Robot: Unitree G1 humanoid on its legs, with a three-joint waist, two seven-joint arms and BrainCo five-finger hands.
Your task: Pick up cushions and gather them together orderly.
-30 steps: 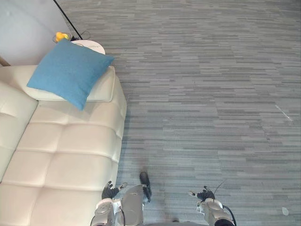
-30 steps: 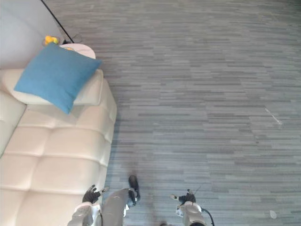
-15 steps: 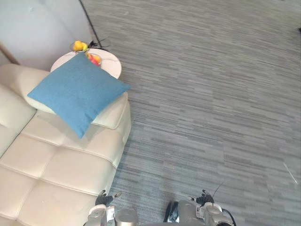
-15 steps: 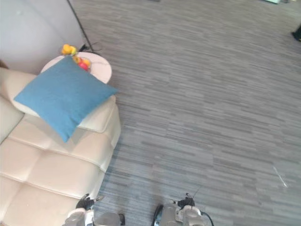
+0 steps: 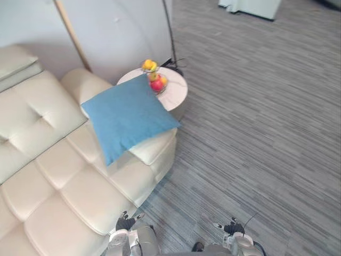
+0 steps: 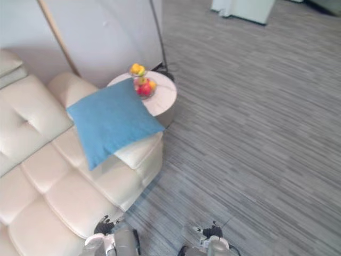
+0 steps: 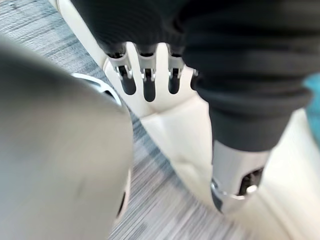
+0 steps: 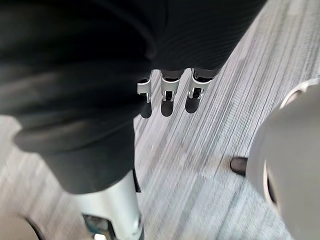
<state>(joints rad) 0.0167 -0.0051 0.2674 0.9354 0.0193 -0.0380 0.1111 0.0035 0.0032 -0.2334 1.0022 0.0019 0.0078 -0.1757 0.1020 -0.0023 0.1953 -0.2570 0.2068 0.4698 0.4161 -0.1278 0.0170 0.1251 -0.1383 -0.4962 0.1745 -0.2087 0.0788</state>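
Observation:
A blue square cushion (image 5: 128, 117) lies tilted on the armrest end of a cream leather sofa (image 5: 58, 186), one corner hanging over the seat. Both of my hands hang low at the near edge of the view, far from the cushion. My left hand (image 5: 125, 223) is beside the sofa's front corner, its fingers (image 7: 145, 65) relaxed and holding nothing. My right hand (image 5: 233, 229) hangs over the grey carpet, its fingers (image 8: 167, 92) likewise loose and empty.
A round white side table (image 5: 176, 96) stands just behind the cushion, bearing a two-tier stand of fruit (image 5: 156, 82). A thin dark lamp pole (image 5: 167, 26) rises by the wall. A white unit (image 5: 250, 6) sits far off. Grey carpet (image 5: 266, 133) spreads to the right.
The whole picture has shifted: the camera has turned, bringing in the sofa back, the wall and the side table. The cushion keeps its place on the sofa. Both hands stay low.

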